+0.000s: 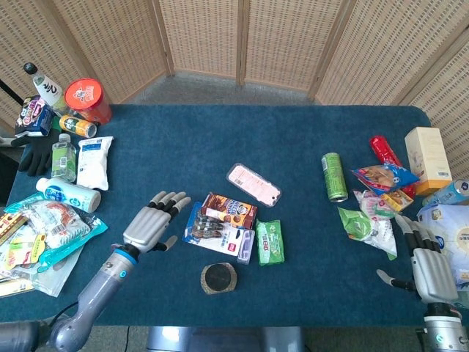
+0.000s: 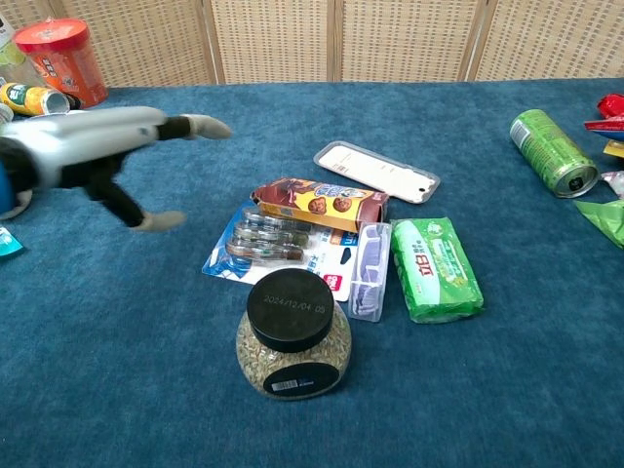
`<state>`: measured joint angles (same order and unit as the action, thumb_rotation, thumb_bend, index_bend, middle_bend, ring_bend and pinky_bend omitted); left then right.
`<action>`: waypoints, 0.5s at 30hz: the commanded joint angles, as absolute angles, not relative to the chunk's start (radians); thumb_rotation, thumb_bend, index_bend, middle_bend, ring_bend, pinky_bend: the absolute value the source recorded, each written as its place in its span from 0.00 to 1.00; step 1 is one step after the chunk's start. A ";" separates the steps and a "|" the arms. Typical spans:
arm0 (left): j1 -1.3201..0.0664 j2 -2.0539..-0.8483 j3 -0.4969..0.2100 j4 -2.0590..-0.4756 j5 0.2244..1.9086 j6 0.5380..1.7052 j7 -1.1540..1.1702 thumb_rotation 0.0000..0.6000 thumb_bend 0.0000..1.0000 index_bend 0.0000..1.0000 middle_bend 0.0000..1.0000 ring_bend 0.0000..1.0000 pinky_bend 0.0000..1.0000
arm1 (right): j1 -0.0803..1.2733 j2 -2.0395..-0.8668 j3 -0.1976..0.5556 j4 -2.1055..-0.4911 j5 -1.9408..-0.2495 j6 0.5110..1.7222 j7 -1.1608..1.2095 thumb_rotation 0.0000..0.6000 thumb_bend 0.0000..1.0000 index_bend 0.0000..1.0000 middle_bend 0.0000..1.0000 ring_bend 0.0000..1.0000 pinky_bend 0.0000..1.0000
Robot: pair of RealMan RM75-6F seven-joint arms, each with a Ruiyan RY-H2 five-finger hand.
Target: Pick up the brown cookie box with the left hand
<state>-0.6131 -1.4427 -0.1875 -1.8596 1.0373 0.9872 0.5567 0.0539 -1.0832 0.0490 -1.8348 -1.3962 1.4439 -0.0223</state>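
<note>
The brown cookie box lies flat at the table's middle, partly on a toothbrush pack; the chest view shows the cookie box too. My left hand hovers just left of the toothbrush pack, fingers stretched out and apart, holding nothing. In the chest view the left hand is blurred, at the left, a short way from the box. My right hand hovers open at the table's right front edge, far from the box.
A black-lidded jar stands in front of the box, a green tissue pack to its right, a pink-white flat pack behind. Snack bags and bottles crowd the left edge; a green can and packets sit right.
</note>
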 commanded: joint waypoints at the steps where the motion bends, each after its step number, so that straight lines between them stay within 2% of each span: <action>1: -0.692 -1.549 -0.214 -1.770 0.972 0.976 0.612 1.00 0.42 0.00 0.00 0.00 0.00 | 0.045 -1.076 0.047 -1.829 -1.401 1.453 -0.005 1.00 0.10 0.00 0.00 0.00 0.00; 9: -0.800 -1.715 -0.257 -1.595 0.908 0.939 0.591 1.00 0.42 0.00 0.00 0.00 0.00 | 0.024 -1.065 0.040 -1.821 -1.412 1.470 0.035 1.00 0.10 0.00 0.00 0.00 0.00; 15: -0.865 -1.788 -0.268 -1.502 0.888 0.895 0.569 1.00 0.41 0.00 0.00 0.00 0.00 | 0.002 -1.052 0.033 -1.816 -1.420 1.486 0.081 1.00 0.10 0.00 0.00 0.00 0.00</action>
<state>-0.8488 -1.7718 -0.2619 -1.5198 0.8971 0.9081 0.5774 0.0075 -1.0558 0.0344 -1.8181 -1.4182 1.4808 0.0752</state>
